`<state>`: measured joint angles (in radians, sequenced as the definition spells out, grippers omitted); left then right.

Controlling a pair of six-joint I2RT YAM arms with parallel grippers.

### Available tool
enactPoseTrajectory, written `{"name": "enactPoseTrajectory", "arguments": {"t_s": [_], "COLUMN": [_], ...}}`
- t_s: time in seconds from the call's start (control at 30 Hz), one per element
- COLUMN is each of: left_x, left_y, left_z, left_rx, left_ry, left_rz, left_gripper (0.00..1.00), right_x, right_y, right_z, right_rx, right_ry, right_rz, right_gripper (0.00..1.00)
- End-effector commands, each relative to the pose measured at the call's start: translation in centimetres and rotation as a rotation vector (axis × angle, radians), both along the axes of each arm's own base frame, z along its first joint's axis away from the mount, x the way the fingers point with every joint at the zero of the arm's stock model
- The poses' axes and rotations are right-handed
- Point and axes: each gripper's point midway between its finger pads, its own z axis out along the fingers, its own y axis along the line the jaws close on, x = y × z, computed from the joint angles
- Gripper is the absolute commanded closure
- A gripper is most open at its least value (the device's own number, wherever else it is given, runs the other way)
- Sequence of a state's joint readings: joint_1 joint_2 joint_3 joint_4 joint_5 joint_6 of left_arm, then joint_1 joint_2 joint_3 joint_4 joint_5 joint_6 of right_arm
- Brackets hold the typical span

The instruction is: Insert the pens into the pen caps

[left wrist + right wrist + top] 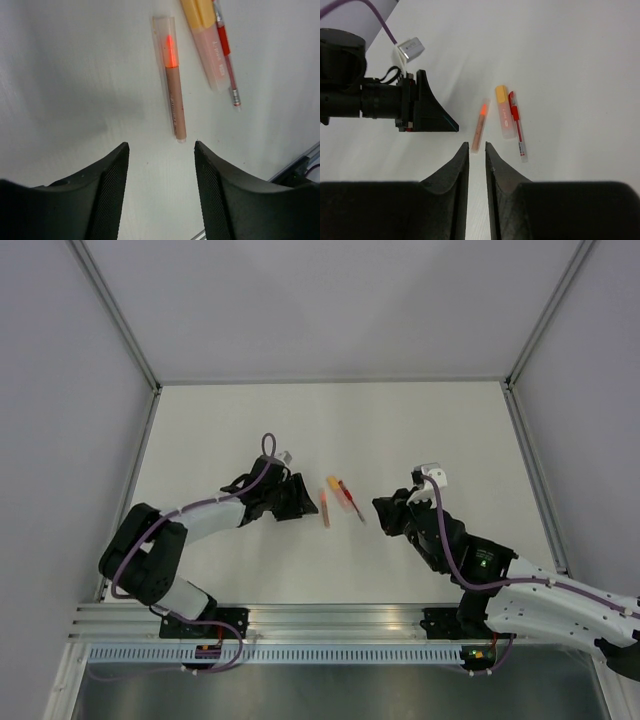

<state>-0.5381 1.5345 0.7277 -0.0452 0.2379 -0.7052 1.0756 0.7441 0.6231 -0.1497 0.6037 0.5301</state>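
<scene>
Pens lie mid-table between the two grippers, side by side and near each other: a peach pen, a stubby yellow-and-pink pen and a thinner red pen point(226, 50); three, counted. Caps are harder to count. A clear sleeve point(164, 27) already seems to cover the peach pen's glowing orange tip, and the stubby yellow-and-pink pen point(205, 40) lies touching the red pen; whether its yellow end is a cap I cannot tell. All three pens look light, stiff and smooth-sided, likely to roll or skid on the white table point(450, 440) if nudged; taking each across the middle of the barrel, away from the tip, looks safest. Left gripper point(161, 145) hovers just short of the peach pen's blunt end, fingers spread wide and empty; right gripper point(477, 145) faces the same pen from the other side, fingers drawn to a narrow slit — nothing between them.
</scene>
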Motion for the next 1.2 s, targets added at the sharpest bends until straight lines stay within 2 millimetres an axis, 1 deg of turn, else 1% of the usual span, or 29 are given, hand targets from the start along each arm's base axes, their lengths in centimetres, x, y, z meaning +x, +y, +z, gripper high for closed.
{"name": "enactPoseTrajectory", "arguments": {"t_s": [0.0, 0.03, 0.1, 0.13, 0.17, 0.2, 0.23, 0.3, 0.33, 0.4, 0.43, 0.5, 0.53, 0.57, 0.6, 0.63, 0.67, 0.7, 0.77, 0.8, 0.87, 0.97, 1.07, 1.17], "left_x": [0.8, 0.6, 0.8, 0.3, 0.6, 0.7, 0.4, 0.6, 0.4, 0.4, 0.2, 0.1, -0.1, -0.4, -0.6, -0.7, -1.0, -1.2, -1.6, -1.9, -2.3, -2.6, -2.7, -2.8], "left_y": [0.6, 0.9, 1.2, 1.6, 1.7, 1.9, 2.1, 2.8, 3.0, 3.8, 4.1, 4.5, 4.7, 4.9, 5.0, 5.0, 5.0, 5.0, 4.7, 4.6, 4.1, 3.9, 3.8, 3.7], "left_z": [4.2, 4.5, 6.1, 7.0, 8.0, 8.7, 9.8, 10.7, 11.6, 12.1, 13.3, 14.2, 14.1, 15.0, 15.2, 15.5, 16.2, 16.2, 17.1, 17.0, 17.6, 17.7, 17.8, 17.9], "left_rx": [-0.033, -0.032, -0.047, -0.056, -0.07, -0.072, -0.083, -0.071, -0.078, -0.061, -0.075, -0.084, -0.087, -0.104, -0.113, -0.119, -0.135, -0.139, -0.169, -0.177, -0.211, -0.223, -0.224, -0.23], "left_ry": [-0.139, -0.163, -0.246, -0.283, -0.329, -0.373, -0.414, -0.471, -0.508, -0.549, -0.588, -0.635, -0.645, -0.677, -0.694, -0.709, -0.735, -0.742, -0.774, -0.78, -0.809, -0.822, -0.824, -0.829], "left_rz": [0.012, 0.01, 0.0, 0.002, 0.009, 0.006, 0.006, 0.017, 0.019, 0.04, 0.047, 0.06, 0.063, 0.069, 0.068, 0.067, 0.06, 0.054, 0.027, 0.014, -0.019, -0.039, -0.043, -0.05], "left_gripper": [0.39, 0.35, 0.26, 0.13, 0.09, 0.06, 0.0, 0.0, 0.0, 0.0, 0.0, 0.0, 0.0, 0.0, 0.0, 0.0, 0.0, 0.0, 0.0, 0.0, 0.01, 0.01, 0.01, 0.01], "right_x": [0.1, 0.1, 0.1, 0.1, 0.0, 0.1, 0.0, 0.1, 0.1, 0.2, 0.3, 0.4, 0.3, 0.3, 0.4, 0.5, 0.5, 0.6, 0.6, 0.6, 0.7, 1.0, 0.9, 1.0], "right_y": [0.8, 1.1, 1.4, 1.6, 1.9, 2.1, 2.3, 2.4, 2.4, 2.3, 2.3, 2.1, 2.1, 2.1, 1.9, 1.9, 1.9, 1.9, 2.0, 2.0, 2.0, 1.3, 1.1, 0.9], "right_z": [0.2, -0.1, -0.2, -0.5, -0.6, -0.9, -0.9, -1.1, -1.1, -1.3, -1.2, -1.3, -1.2, -1.1, -1.2, -1.1, -1.0, -1.1, -1.1, -1.2, -0.9, -0.7, -0.4, -0.7], "right_rx": [0.009, 0.003, -0.003, -0.014, -0.018, -0.027, -0.028, -0.029, -0.032, -0.037, -0.037, -0.04, -0.036, -0.032, -0.035, -0.031, -0.029, -0.03, -0.033, -0.037, -0.03, -0.02, -0.008, -0.022], "right_ry": [-0.003, 0.003, 0.006, 0.014, 0.016, 0.022, 0.022, 0.029, 0.03, 0.033, 0.032, 0.031, 0.03, 0.027, 0.027, 0.025, 0.024, 0.024, 0.024, 0.026, 0.021, 0.013, 0.003, 0.01], "right_rz": [0.019, 0.031, 0.041, 0.044, 0.056, 0.063, 0.067, 0.067, 0.064, 0.055, 0.05, 0.043, 0.043, 0.041, 0.032, 0.027, 0.024, 0.023, 0.026, 0.028, 0.02, -0.016, -0.02, -0.034], "right_gripper": [0.75, 0.73, 0.69, 0.65, 0.63, 0.58, 0.55, 0.42, 0.29, 0.2, 0.18, 0.14, 0.12, 0.1, 0.07, 0.06, 0.05, 0.02, 0.02, 0.02, 0.02, 0.02, 0.02, 0.02]}}
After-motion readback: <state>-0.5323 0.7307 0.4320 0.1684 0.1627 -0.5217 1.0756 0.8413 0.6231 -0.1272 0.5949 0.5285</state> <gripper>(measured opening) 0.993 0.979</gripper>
